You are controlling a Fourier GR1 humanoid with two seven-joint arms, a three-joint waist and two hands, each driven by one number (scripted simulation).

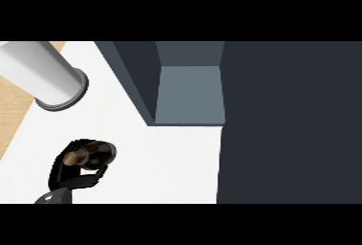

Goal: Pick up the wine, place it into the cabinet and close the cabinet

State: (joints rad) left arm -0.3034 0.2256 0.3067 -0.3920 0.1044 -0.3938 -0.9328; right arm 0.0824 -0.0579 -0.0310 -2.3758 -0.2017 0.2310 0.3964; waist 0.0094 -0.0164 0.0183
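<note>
The wine bottle (97, 153) shows from above as a dark brown round shape at the lower left of the white counter (166, 162). My left hand (67, 174) comes in from the lower edge, its black fingers and thumb curled round the bottle and hiding its lower part. The cabinet (189, 93) stands open at the back centre, its grey-blue inside facing me, up and to the right of the bottle and apart from it. A wide dark panel (290, 124), likely its door, fills the right side. My right hand is out of view.
A large grey cylinder (42, 72) with a dark rim lies at the upper left, above the hand. A wooden strip (14, 110) runs along the counter's left edge. White counter lies between the bottle and the cabinet.
</note>
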